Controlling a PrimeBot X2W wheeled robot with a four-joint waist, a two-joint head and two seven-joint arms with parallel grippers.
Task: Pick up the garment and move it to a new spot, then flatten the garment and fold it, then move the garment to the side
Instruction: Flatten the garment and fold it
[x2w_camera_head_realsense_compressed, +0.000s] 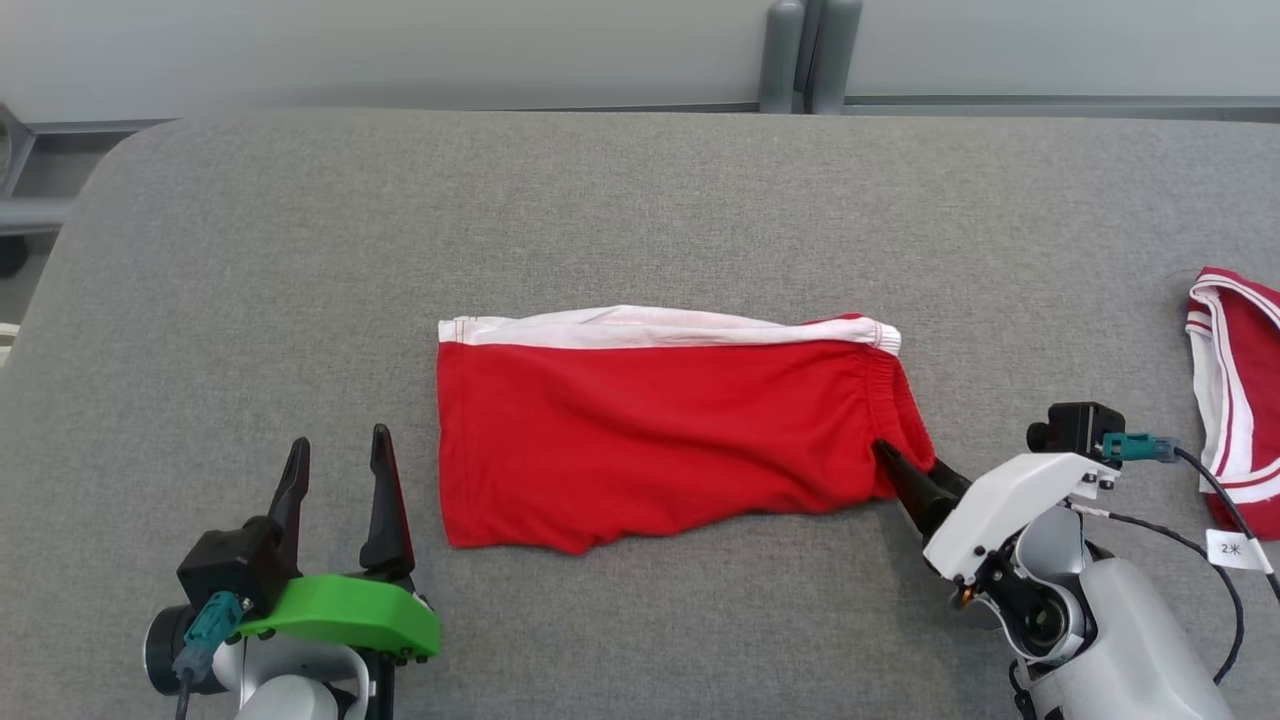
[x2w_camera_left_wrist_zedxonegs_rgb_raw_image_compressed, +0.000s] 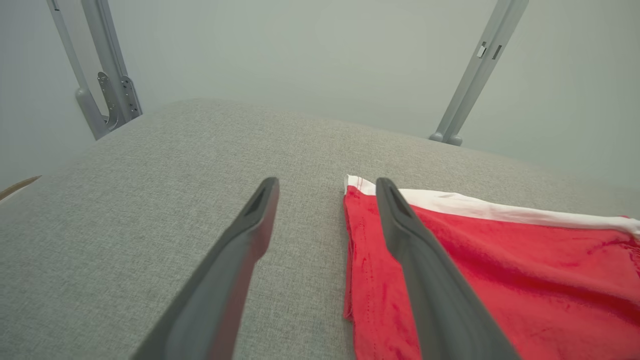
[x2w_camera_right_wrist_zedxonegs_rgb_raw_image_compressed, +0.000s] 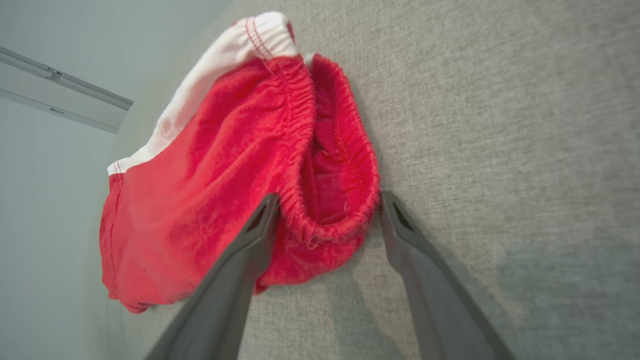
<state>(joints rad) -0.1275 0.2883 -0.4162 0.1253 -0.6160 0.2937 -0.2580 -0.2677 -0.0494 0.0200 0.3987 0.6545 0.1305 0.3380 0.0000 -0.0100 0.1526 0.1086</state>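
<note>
Garment lies mid table, left gripper near the front just left of its hem end, right gripper at its right end with the waistband corner between the spread fingers, second garment well apart at the table's right edge

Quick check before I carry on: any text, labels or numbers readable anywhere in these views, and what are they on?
"2", followed by a second mark too blurred to be sure of: on the white tag hanging on the black cable.
Red shorts: no print or label to read.
Red and white garment at the right edge of the head view: no readable text.
</note>
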